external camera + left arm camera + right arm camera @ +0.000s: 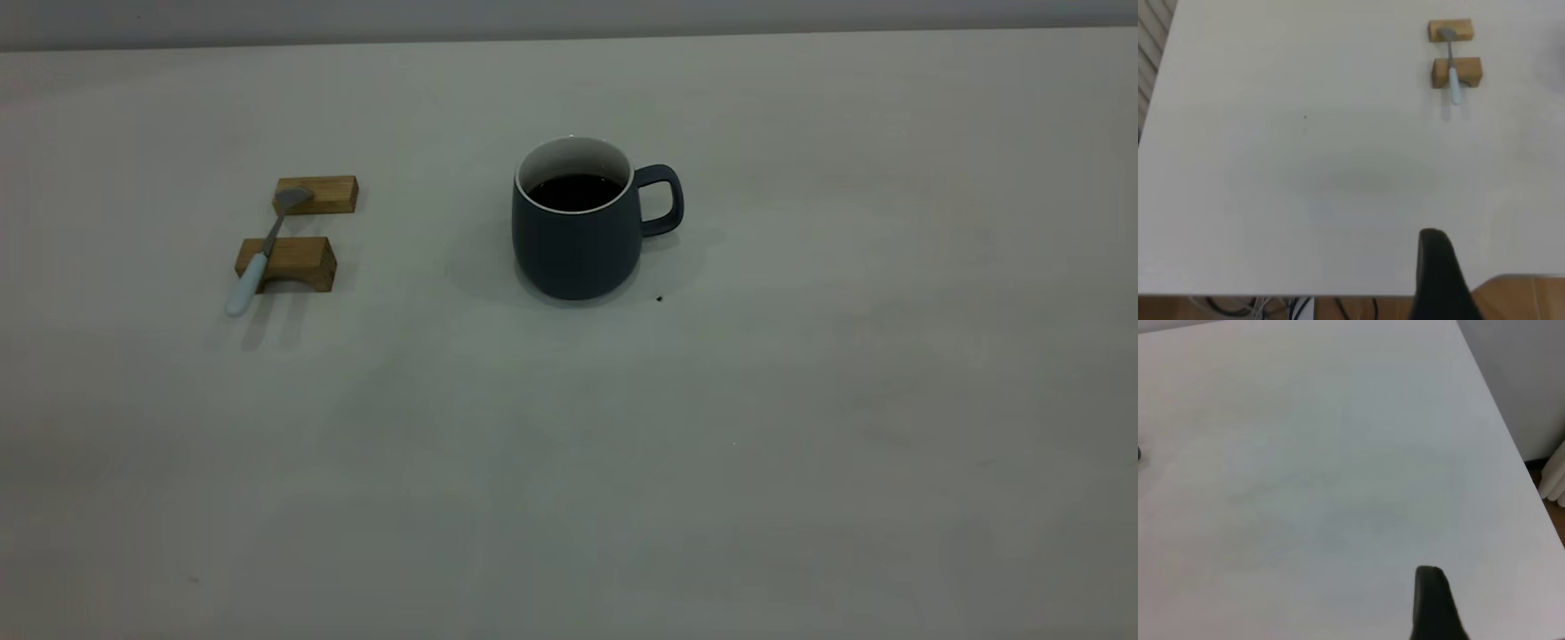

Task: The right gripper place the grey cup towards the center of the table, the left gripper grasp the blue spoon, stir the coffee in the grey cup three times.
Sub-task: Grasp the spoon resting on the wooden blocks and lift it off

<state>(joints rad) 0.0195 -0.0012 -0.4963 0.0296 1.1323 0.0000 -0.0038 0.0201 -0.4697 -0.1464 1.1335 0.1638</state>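
The bench (800, 444) is big, flat and pale grey. The grey cup (578, 244) stands upright near its middle, handle to the right. A tiny dark speck (659, 299) lies just beside the cup. Far to the left sit two small wooden blocks (286, 264), one behind the other, a little apart.
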